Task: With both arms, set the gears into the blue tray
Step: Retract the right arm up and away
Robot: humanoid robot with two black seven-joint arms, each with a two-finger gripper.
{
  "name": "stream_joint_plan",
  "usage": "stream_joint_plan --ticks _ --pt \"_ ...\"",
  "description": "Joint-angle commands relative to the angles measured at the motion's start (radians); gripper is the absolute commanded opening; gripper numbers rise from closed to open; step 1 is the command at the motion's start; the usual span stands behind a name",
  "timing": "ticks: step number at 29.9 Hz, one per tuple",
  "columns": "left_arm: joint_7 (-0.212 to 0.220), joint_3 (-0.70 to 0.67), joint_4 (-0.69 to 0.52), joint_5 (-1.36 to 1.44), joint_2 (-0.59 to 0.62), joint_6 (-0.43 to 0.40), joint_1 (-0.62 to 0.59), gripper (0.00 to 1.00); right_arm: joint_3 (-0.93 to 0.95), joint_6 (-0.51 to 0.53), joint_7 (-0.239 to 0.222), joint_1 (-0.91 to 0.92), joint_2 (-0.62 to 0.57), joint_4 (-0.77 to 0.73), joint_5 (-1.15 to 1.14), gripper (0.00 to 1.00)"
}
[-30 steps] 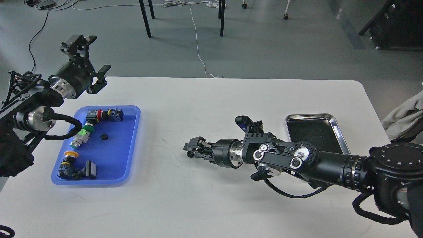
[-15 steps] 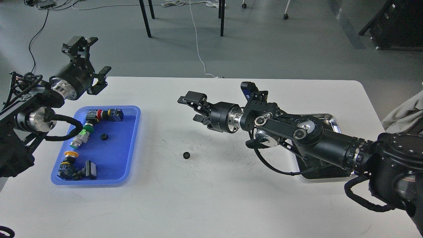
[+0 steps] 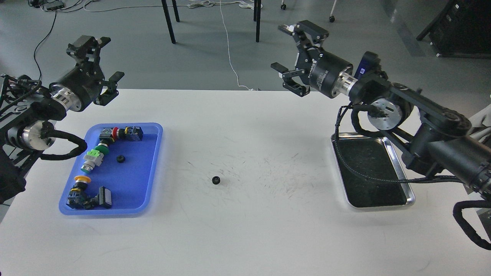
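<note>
Standing now: one gear in the blue tray, one out on the tabletop; neither pincer holds anything
Left gripper [image 3: 100, 58]: raised above the far-left corner of the tabletop; fingers apart, empty
Blue tray [image 3: 152, 165]: near the left edge of the tabletop; holds several push-button switches [image 3: 94, 159] with red, green and yellow caps along its left side, and one gear [image 3: 121, 158] lying alone near its middle
Loose gear [image 3: 216, 179]: flat on the bare tabletop around the middle, well apart from both trays, nearer the blue one
Right gripper [image 3: 295, 51]: lifted high beyond the far edge of the tabletop; fingers spread wide, empty
Metal tray [image 3: 399, 168]: near the right edge of the tabletop; dark bottom, nothing visible inside; right arm partly crosses its far end
Step in hand: judged to be the pickup of the second gear, not yet begun
Next move: one arm must descend over the loose gear and pinch its thin rim squarely; small and flat, it could slip or skid
</note>
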Motion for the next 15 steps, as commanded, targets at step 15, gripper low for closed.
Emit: stream_joint_plan --ticks 15 --pt "0.001 0.043 -0.564 0.924 0.163 0.043 0.167 0.98 0.386 0.159 0.008 -0.547 -0.272 -0.059 0.375 0.93"
